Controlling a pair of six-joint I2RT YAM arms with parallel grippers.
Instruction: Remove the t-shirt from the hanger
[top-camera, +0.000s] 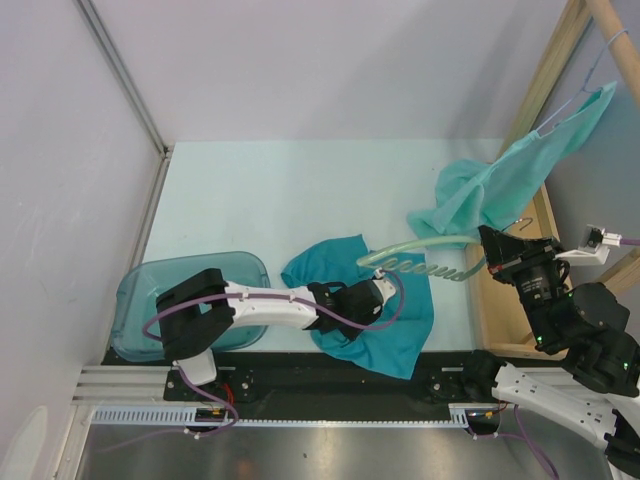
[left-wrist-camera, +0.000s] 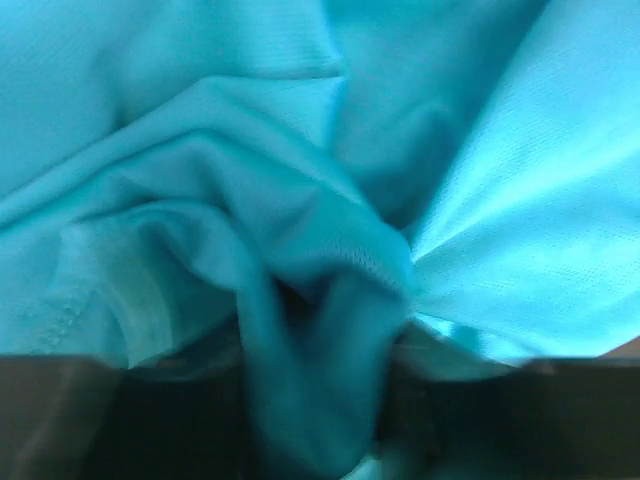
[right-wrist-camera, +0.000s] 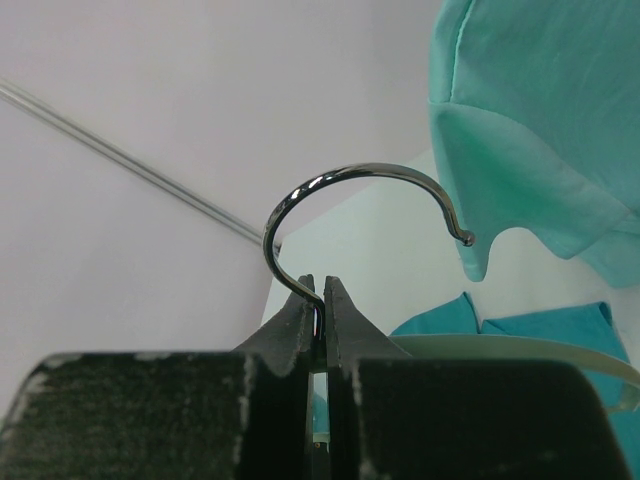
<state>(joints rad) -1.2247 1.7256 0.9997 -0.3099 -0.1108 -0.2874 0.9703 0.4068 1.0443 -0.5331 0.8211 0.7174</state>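
The teal t-shirt (top-camera: 410, 330) lies crumpled on the table near the front edge, already off the pale green hanger (top-camera: 395, 252). My left gripper (top-camera: 378, 298) is pressed down into it. In the left wrist view the t-shirt (left-wrist-camera: 200, 150) fills the frame, and a bunched fold sits between the dark fingers of the left gripper (left-wrist-camera: 320, 420). My right gripper (top-camera: 487, 243) is to the right, beside the wooden rack. In the right wrist view the right gripper (right-wrist-camera: 322, 285) is shut on the stem of the hanger's metal hook (right-wrist-camera: 350, 172).
A lighter green garment (top-camera: 480, 195) hangs from the wooden rack (top-camera: 545, 80) at the right, just above the right gripper. A clear blue-green bin (top-camera: 150, 290) sits at the front left beside the left arm's base. Walls close in the left and far sides.
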